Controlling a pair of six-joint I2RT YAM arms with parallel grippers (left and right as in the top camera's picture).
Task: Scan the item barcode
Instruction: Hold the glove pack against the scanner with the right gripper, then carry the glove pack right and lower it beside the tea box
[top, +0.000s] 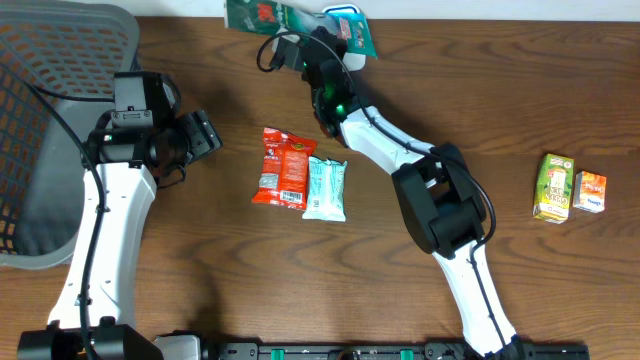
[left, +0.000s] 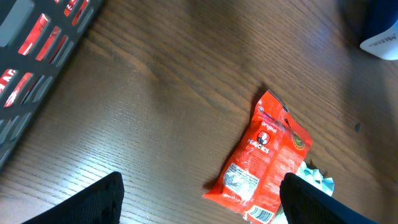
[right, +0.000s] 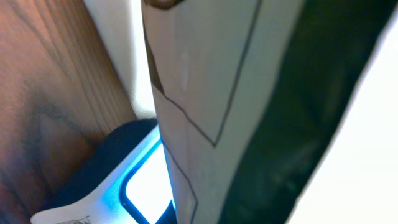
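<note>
We are mid-scan: our right fingers (top: 300, 47) clamp the green packet (top: 258, 17) over the scanner (right: 142, 188); left fingers (left: 102, 199) hang apart. Next, likely angle its barcode toward the light.

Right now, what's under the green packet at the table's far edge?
A scanner: the right wrist view shows its dark body and blue-lit window beside the green packet. Overhead, only a white, blue-rimmed bit shows; the rest is hidden by the packet.
</note>
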